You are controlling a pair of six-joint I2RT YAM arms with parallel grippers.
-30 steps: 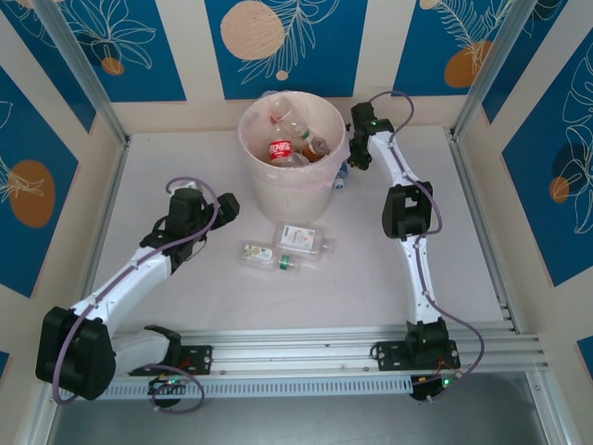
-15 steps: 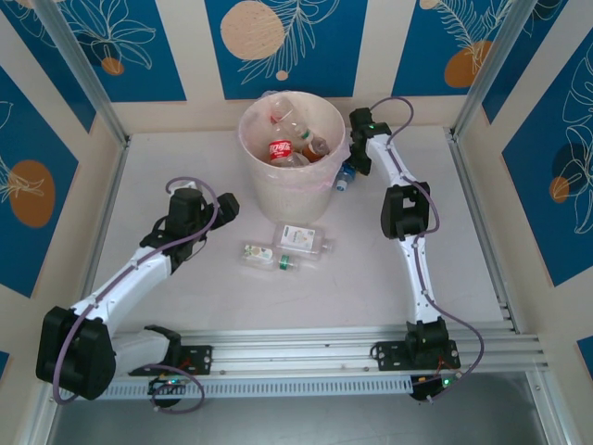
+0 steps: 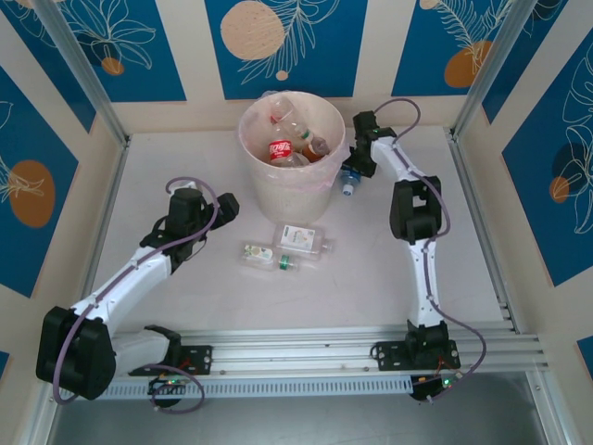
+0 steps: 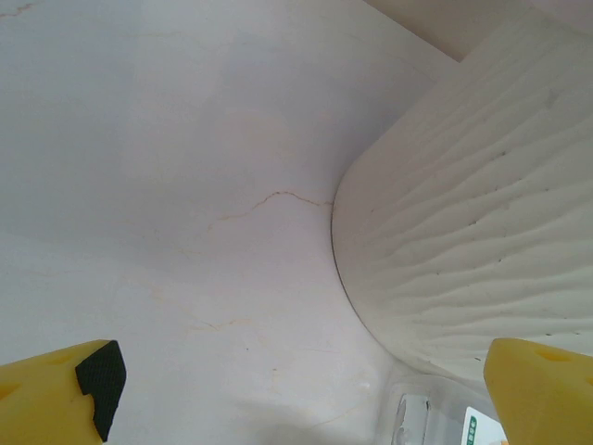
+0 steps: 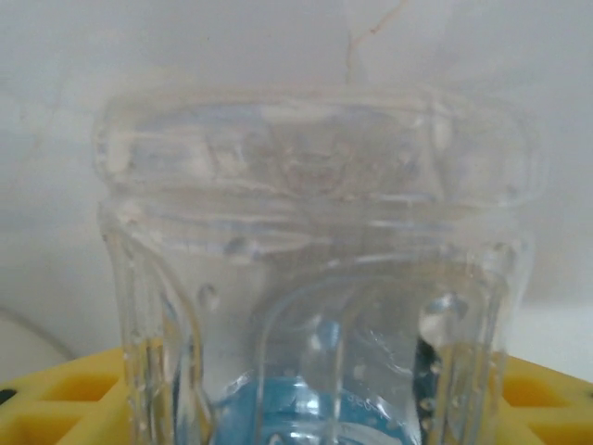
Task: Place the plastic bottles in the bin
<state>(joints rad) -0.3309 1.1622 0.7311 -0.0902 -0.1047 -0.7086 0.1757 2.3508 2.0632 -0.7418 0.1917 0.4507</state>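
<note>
The bin (image 3: 287,190), at the far middle of the table (image 3: 473,232), is already holding several plastic bottles (image 3: 283,148) (piled too close to count), the left gripper (image 4: 296,389) is hovering wide open beside it, the right gripper (image 3: 353,173) is clasping a blue-labelled bottle (image 3: 348,184) just outside its wall, and a few loose bottles (image 3: 285,248) are waiting nearer the arms.

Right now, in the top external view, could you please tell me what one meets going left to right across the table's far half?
Left gripper → bin → blue-labelled bottle → right arm's elbow.
</note>
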